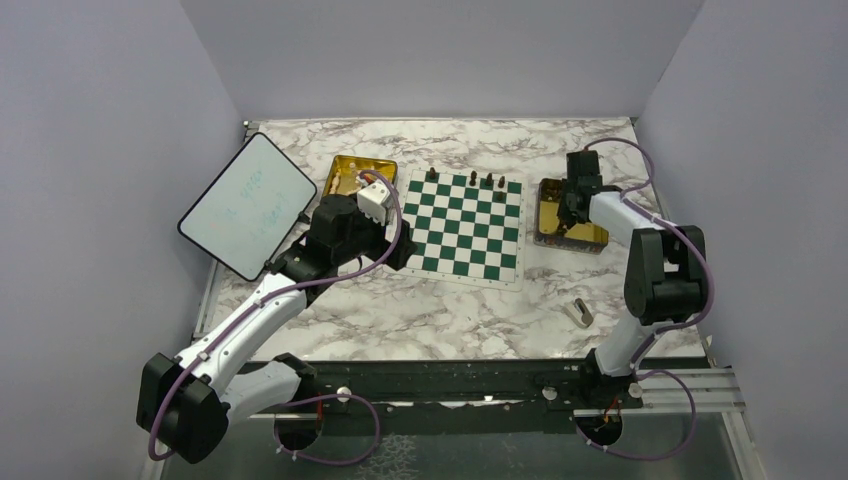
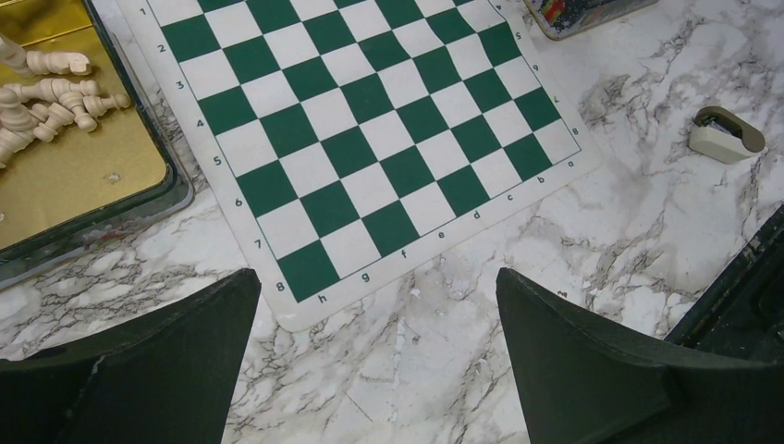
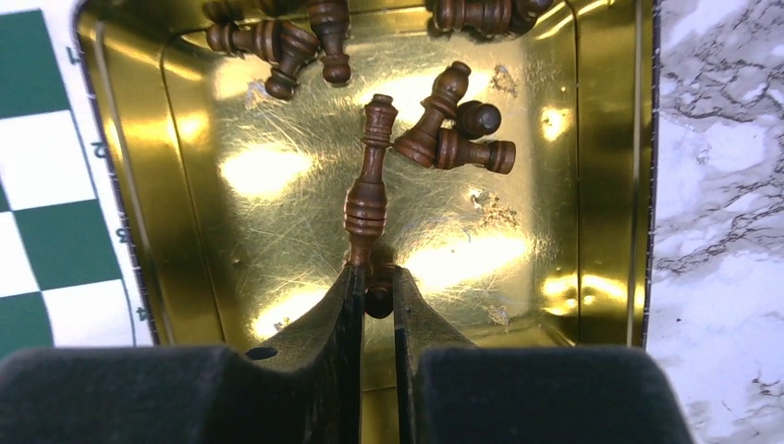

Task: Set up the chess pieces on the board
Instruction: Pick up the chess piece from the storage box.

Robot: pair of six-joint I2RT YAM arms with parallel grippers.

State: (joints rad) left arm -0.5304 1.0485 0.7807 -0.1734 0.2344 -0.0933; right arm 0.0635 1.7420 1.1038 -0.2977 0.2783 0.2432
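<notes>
Right wrist, fingers [image 3: 338,324] pinching dark chess piece [image 3: 367,190] (ringed stem)

board [image 2: 370,166] border | numbers 1–8 | letters a–h

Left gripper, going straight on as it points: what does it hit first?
The left gripper would probably meet the chessboard; depth is unclear, so the border might come first.
</notes>
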